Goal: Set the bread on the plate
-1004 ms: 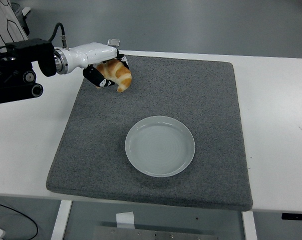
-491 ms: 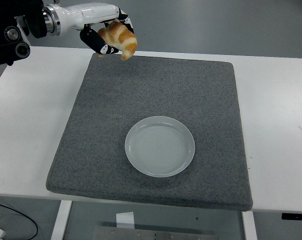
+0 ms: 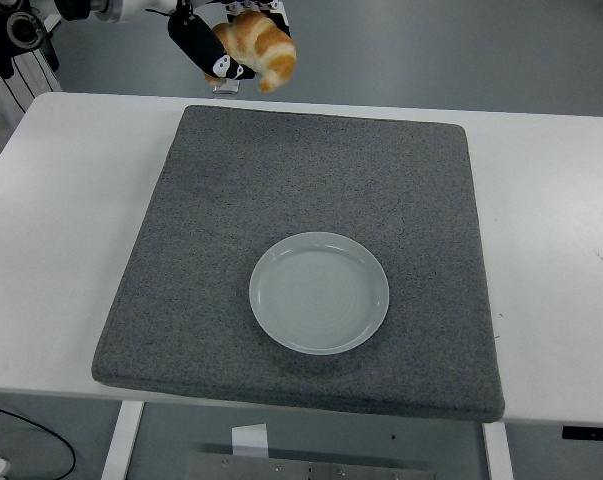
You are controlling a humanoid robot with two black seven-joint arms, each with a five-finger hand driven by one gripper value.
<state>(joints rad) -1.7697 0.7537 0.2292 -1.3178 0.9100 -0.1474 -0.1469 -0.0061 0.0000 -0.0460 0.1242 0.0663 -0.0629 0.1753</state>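
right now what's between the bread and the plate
Only bare grey mat, seen in the head view. The left robot hand holds the bread up past the mat's far edge; the plate is empty.

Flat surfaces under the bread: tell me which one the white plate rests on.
The dark grey felt mat, not the white table; the round white plate lies wholly within the mat's edges.

A grey mat (image 3: 311, 180) lies flat on the white table (image 3: 61, 230).
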